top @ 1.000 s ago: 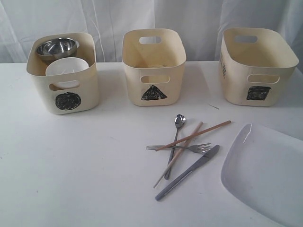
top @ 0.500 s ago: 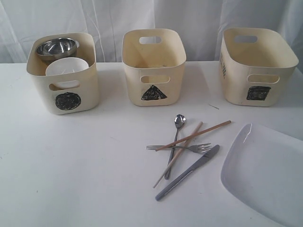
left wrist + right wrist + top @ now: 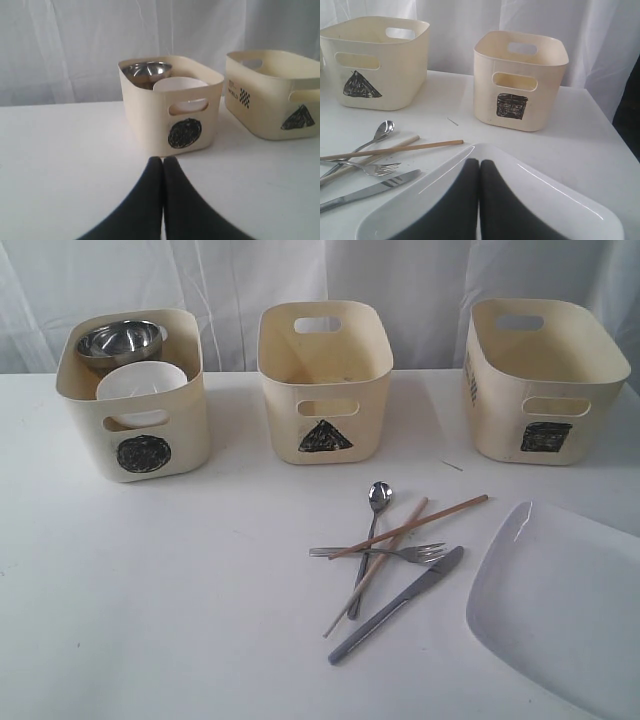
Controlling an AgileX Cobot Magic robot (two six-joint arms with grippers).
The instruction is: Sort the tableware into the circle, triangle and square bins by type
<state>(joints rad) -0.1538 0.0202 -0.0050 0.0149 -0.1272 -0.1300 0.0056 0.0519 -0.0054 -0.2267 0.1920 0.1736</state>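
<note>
**On the worktop (image 3: 150, 620): tableware partly sorted into three marked bins**

Along the far side, before a white curtain (image 3: 400, 280), three cream tubs stand in a row, well apart. Each shows a black scribbled mark below a cut-out handle.

- **Circle bin** (image 3: 185, 435): at the left of the exterior view. It holds a steel bowl (image 3: 120, 340) toward its back and a small white bowl (image 3: 140, 380) toward its front, both reaching about to the rim.
- **Triangle bin** (image 3: 280, 420): in the middle. Its floor is hidden.
- **Square bin** (image 3: 500, 430): at the right. Its floor is hidden too.

Nearer the camera, in front of the gap between the triangle and square bins, the cutlery lies in a loose crossed heap.

- **Steel spoon** (image 3: 373, 525): its bowl points toward the bins.
- **Fork** (image 3: 415, 554): it lies across the spoon's handle.
- **Two wooden chopsticks** (image 3: 450, 511): they cross each other and the fork.
- **Knife** (image 3: 396, 605): it lies just beside the heap on the plate side, apart from the plate.

The large white rounded-rectangle plate (image 3: 560, 610) lies flat at the right, cut by the frame's edge.

- **Left tool** (image 3: 162, 165): its dark fingers are pressed together with nothing between them. It is held high over bare worktop and points at the circle bin.
- **Right tool** (image 3: 479, 165): its fingers are likewise pressed together and empty. It appears over the near part of the plate, with the square bin beyond.
</note>
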